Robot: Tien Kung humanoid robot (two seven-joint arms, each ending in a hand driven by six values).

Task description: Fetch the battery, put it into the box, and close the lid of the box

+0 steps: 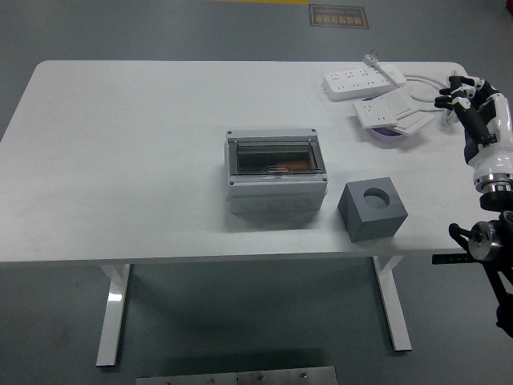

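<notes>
A grey box (276, 171) stands at the middle of the white table (120, 144). Its clear lid lies shut over the top, and an orange object shows dimly through it. Right of the box sits a dark grey block (373, 208) with a round hole in its top. My right hand (469, 96) hovers at the table's right edge, fingers relaxed and holding nothing, well apart from the box. The left arm does not show.
Two white power strips (362, 80) and their cable lie at the back right, over a purple round thing (390, 134). The right arm's black forearm (489, 241) hangs past the table's right edge.
</notes>
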